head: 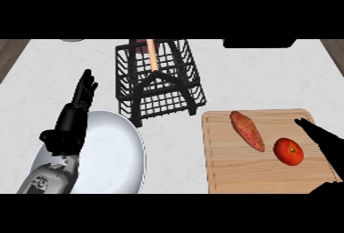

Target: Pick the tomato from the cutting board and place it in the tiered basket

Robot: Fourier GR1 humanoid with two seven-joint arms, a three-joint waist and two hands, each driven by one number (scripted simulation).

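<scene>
A: Where's the round red tomato (pixel 289 151) rn?

B: On the pale wooden cutting board (pixel 228 175), toward its right side. An elongated orange-brown sweet potato (pixel 247 130) lies just left of it on the same board, close but apart, afaict.

A: And the black right hand (pixel 324 139)?

B: Coming in over the board's right edge. Fingers straight, nothing held. One fingertip (pixel 301 122) points up past the tomato's upper right; the hand is just beside the tomato, no contact that I can see. So the step in hand is prob. the reach-and-grasp.

A: How to do it well?

B: Imo: bring the palm over the tomato from the right, so the thumb and fingers close on opposite sides of it. Don't sweep leftward across the board, or the sweet potato gets nudged. It's round and smooth, so it may roll if touched on one side only; close evenly. Lift straight up before moving anywhere.

A: Then where to?

B: The black wire tiered basket (pixel 160 79), up and left of the board on the white table (pixel 269 77). It has a wooden handle and high wire sides, so I'd enter from above, not sideways.

A: Left hand?

B: The black left hand (pixel 82 98) rests far left of the board, fingers straight and upward, over a big white plate (pixel 114 157). Not involved.
</scene>
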